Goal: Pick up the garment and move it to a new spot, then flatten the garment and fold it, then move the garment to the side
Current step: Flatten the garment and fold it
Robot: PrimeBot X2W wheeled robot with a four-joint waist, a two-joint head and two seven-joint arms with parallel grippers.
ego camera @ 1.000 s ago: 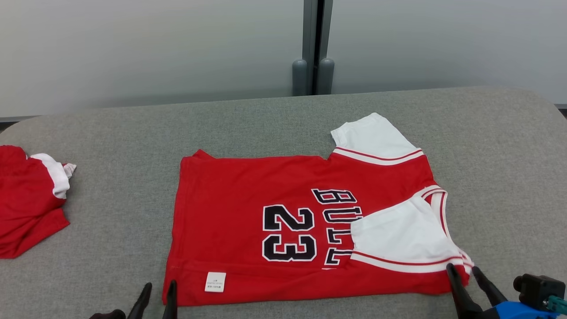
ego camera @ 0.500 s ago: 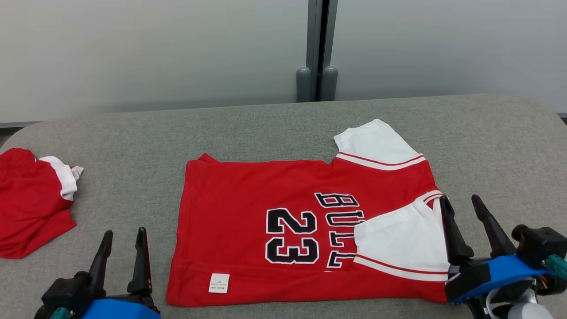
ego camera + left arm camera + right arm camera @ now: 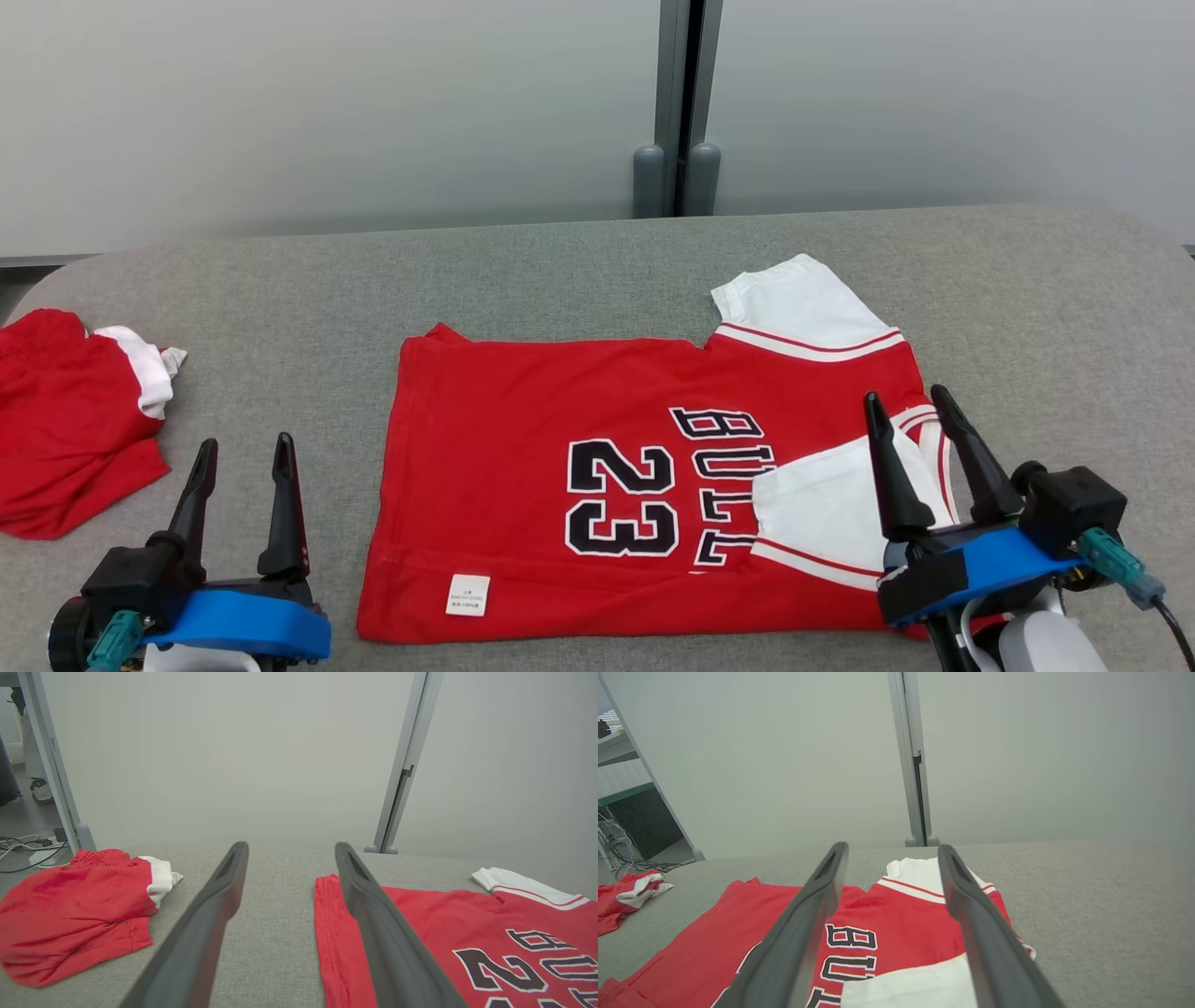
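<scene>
the flat red fabric jersey (image 3: 523, 420) has plain white sleeves (image 3: 794, 303) edged with thin red and white stripes, black digits and letters outlined in white, and a small white label (image 3: 468, 595). the woven cloth tabletop (image 3: 560, 271) is speckled grey, and the crumpled red cloth garment (image 3: 65, 420) shows a white band. the left gripper (image 3: 245, 441) and right gripper (image 3: 906, 392) have black fingers on bright blue mounts.

Looking down on a grey fabric-covered worktop (image 3: 560, 271) with rounded corners. Lying flat on it, right of centre: a red short-sleeved jersey (image 3: 523, 401) with white sleeves and black "23" print, near sleeve folded in over the chest. Lying well apart, at the left edge: a crumpled red garment (image 3: 75, 439) with white trim.
</scene>
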